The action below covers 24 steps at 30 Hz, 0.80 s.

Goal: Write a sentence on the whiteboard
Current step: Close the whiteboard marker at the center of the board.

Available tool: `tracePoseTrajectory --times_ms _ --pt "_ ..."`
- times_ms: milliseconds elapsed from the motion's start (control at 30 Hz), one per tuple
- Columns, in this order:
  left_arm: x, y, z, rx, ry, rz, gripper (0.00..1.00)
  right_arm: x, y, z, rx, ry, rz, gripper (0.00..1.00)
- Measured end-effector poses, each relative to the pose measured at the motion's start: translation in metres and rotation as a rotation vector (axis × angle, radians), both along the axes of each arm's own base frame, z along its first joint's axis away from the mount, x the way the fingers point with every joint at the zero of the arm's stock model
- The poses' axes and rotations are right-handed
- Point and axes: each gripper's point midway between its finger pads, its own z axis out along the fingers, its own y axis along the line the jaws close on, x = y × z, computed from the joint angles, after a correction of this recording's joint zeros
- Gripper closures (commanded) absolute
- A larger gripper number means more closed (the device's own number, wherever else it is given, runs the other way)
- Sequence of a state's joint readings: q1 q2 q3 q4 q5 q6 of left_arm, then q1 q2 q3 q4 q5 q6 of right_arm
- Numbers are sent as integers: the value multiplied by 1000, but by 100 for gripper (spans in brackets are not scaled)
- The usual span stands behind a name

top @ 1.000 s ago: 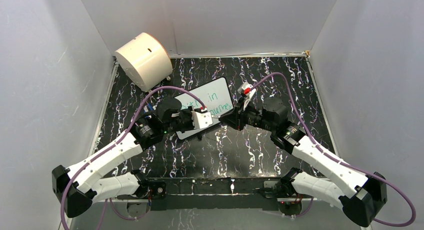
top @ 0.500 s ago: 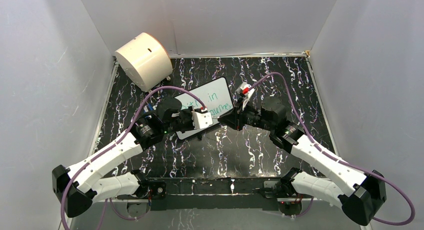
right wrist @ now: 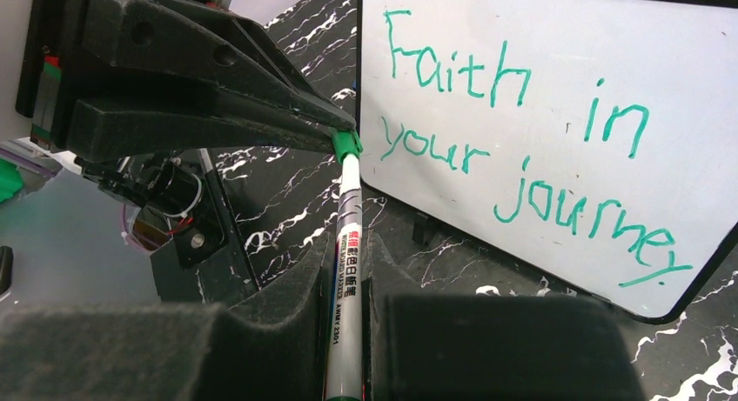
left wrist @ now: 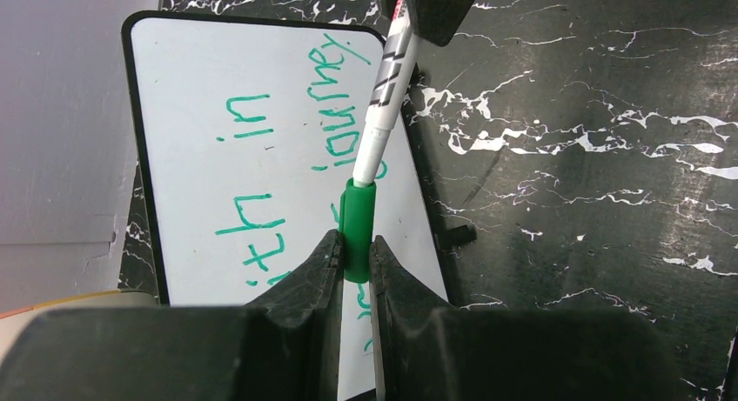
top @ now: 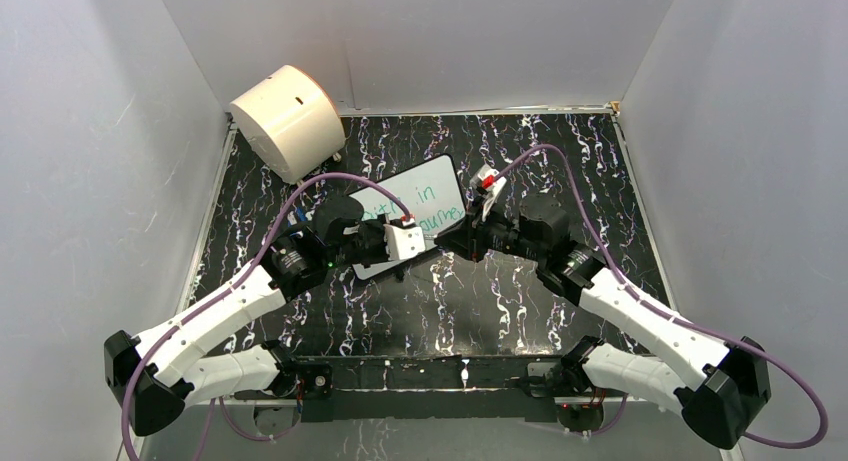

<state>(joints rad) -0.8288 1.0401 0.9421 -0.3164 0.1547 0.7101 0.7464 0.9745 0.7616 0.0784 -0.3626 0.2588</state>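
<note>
The left claw is clenched on a green cap, its two dark fingers pinching the cap's lower half at the bottom centre of the left wrist view. The right claw is clenched on the marker, barrel upright between its pads, nose pointing up the frame into that cap.

In the overhead view the right claw has crept very slightly left near the middle of the frame over the last second, narrowing the small gap to the left claw, which has barely moved. The marker's nose now sits in the cap's mouth. I read this as capping the pen, so the writing looks finished.

The whiteboard fills the upper right of the right wrist view, standing on the black marbled table, just behind the two claws. The sentence reads "Faith in your journey" in green, in two slanted lines. A cream drum sits at upper left of the overhead view, well apart.

The marker tip is inside the cap, so I cannot tell whether it is pushed fully home. The marker's tail is cut off at the bottom edge. From above, the arms cover part of the lettering, and in the left wrist view the fingers hide the start of each line.
</note>
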Motion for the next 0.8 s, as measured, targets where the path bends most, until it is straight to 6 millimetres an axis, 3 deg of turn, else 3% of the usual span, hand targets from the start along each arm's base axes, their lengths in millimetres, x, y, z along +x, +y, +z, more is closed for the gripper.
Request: tracePoseTrajectory --times_ms 800 --pt "-9 -11 -16 84 42 -44 100 0 14 -22 -50 97 74 100"
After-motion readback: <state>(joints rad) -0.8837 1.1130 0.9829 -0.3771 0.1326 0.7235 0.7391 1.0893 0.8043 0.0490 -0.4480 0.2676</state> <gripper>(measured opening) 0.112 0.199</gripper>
